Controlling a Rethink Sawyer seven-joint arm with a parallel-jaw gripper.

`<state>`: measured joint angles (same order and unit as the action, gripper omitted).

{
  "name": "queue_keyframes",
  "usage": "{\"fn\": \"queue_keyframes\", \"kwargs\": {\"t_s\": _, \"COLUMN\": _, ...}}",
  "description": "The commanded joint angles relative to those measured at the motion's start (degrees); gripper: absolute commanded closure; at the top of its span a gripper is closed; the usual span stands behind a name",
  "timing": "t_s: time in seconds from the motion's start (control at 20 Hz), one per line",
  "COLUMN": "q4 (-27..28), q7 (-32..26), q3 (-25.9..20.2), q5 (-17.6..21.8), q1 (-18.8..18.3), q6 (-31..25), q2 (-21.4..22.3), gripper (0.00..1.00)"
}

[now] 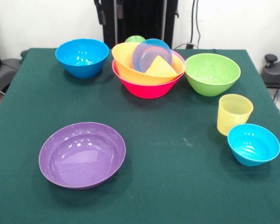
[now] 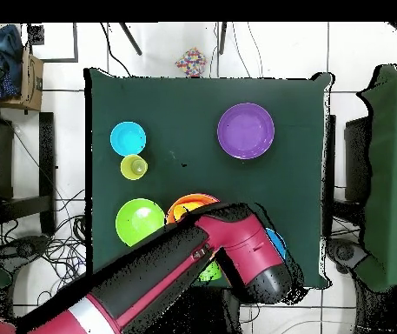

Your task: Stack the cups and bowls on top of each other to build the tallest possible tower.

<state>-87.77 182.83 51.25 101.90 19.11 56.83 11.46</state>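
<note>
The tower is a big pink bowl [image 1: 147,87] with the large orange bowl [image 1: 130,65] nested in it. A small blue bowl [image 1: 151,52] and the yellow-orange cup [image 1: 159,68] lie tilted inside the orange one. The green cup [image 1: 135,38] peeks up behind them. Apart on the cloth stand a medium blue bowl [image 1: 81,56], a medium green bowl [image 1: 212,73], the ribbed pale yellow cup [image 1: 234,113], another small blue bowl [image 1: 253,143] and the wide purple bowl [image 1: 81,154]. In the overhead view the red arm [image 2: 228,243] lies over the tower. The gripper's fingertips show at the top edge of the front view.
The dark green cloth [image 1: 177,182] covers the table. The black pedestal [image 1: 140,21] stands at its far side. In the overhead view the purple bowl [image 2: 246,130], small blue bowl [image 2: 128,137], pale cup [image 2: 134,167] and green bowl [image 2: 139,221] show beyond the arm.
</note>
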Motion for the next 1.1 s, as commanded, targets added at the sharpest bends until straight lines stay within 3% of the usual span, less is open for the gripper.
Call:
{"fn": "queue_keyframes", "kwargs": {"t_s": 0.05, "q4": -1.8, "q7": -2.5, "q3": -3.7, "q5": 1.6, "q1": -3.0, "q6": 1.8, "q2": 4.4, "gripper": 0.0}}
{"fn": "queue_keyframes", "kwargs": {"t_s": 0.75, "q4": -3.5, "q7": -4.5, "q3": -4.6, "q5": 2.5, "q1": -5.3, "q6": 0.1, "q2": 5.9, "gripper": 0.0}}
{"fn": "queue_keyframes", "kwargs": {"t_s": 1.1, "q4": -5.3, "q7": -6.8, "q3": -6.9, "q5": 0.0, "q1": -6.6, "q6": -3.3, "q2": 6.5, "gripper": 0.0}}
